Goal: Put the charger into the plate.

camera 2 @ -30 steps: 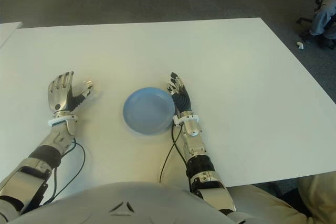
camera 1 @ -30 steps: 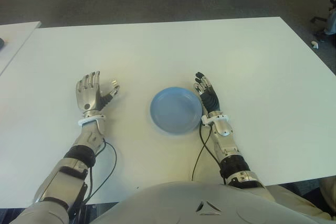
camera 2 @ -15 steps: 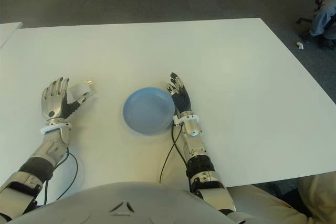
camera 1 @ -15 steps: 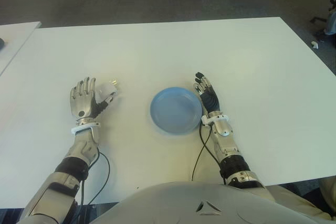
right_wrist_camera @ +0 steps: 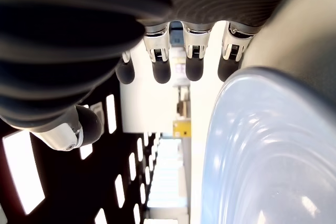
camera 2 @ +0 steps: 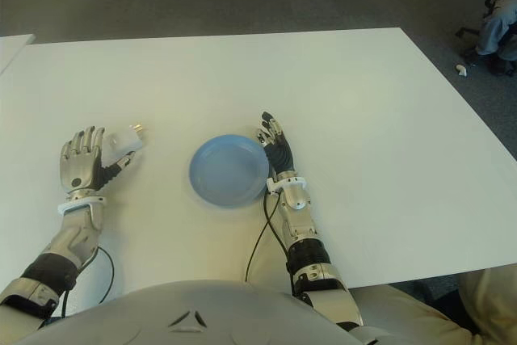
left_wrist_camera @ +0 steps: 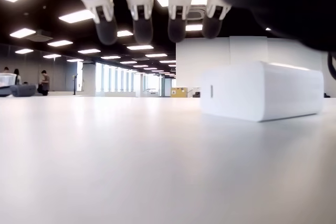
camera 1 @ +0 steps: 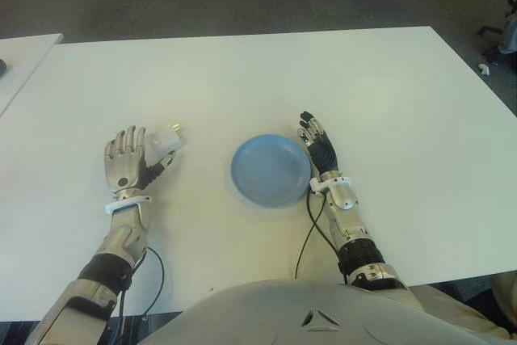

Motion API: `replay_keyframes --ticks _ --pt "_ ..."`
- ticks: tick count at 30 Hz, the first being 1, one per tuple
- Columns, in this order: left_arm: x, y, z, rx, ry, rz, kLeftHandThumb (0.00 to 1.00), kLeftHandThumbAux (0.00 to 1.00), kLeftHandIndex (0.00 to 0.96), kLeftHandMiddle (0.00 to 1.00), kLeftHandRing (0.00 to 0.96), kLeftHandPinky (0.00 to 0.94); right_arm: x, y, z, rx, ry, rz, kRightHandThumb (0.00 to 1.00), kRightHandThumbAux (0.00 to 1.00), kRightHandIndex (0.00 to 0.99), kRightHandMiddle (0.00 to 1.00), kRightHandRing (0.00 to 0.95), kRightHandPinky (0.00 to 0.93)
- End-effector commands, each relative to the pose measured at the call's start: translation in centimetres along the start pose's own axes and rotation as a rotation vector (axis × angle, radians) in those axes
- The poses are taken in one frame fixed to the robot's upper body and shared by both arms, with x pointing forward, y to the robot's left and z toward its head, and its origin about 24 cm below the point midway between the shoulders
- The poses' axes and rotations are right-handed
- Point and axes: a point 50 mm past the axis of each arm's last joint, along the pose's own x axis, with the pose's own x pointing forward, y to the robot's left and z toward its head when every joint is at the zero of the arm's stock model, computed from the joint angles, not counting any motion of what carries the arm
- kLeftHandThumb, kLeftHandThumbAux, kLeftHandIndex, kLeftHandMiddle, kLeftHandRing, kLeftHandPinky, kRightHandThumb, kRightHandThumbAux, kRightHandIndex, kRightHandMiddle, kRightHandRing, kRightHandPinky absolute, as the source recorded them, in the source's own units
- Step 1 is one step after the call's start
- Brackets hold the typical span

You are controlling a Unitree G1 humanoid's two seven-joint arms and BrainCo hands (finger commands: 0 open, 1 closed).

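Left robot hand point(camera 1: 123, 166) is seen flat over the white worktop point(camera 1: 242, 78), fingers spread and holding nothing. The white charger point(camera 1: 164, 141) lies on the worktop just beside its thumb, outside the blue plate point(camera 1: 271, 170). Whether thumb and charger touch cannot be told. The right robot hand point(camera 1: 317, 145) is shown at the plate's right rim, fingers extended and empty.
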Motion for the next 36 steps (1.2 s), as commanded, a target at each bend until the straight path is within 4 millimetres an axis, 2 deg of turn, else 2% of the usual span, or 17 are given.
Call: replay_keyframes --ticks 1,10,19,28,36 --pt "-10.3 -6.1 -3.0 0.143 0.061 -0.477 0.108 0.151 0.0 0.039 0.0 0.0 -7.3 -0.7 -8.6 0.053 0.485 -0.059 0.195 0.443 0.0 0.0 0.0 0.056" --pt "-9.6 -6.9 -2.1 0.15 0.037 -0.514 0.103 0.164 0.0 0.037 0.0 0.0 -7.3 -0.5 -8.6 0.064 0.485 -0.059 0.212 0.442 0.0 0.0 0.0 0.05" --pt "-6.9 -7.0 -0.5 0.162 -0.017 -0.534 0.103 0.179 0.0 0.028 0.0 0.0 -7.3 -0.2 -8.7 0.074 0.487 -0.065 0.225 0.452 0.0 0.0 0.0 0.05" --pt "-5.8 -7.1 0.0 0.173 -0.054 -0.542 0.086 0.183 0.0 0.021 0.0 0.0 -7.3 0.0 -8.7 0.074 0.483 -0.064 0.224 0.457 0.0 0.0 0.0 0.054" --pt "-4.0 -7.0 1.0 0.172 -0.081 -0.528 0.091 0.181 0.0 0.016 0.0 0.0 -7.3 0.0 -8.8 0.078 0.481 -0.064 0.215 0.462 0.0 0.0 0.0 0.048"
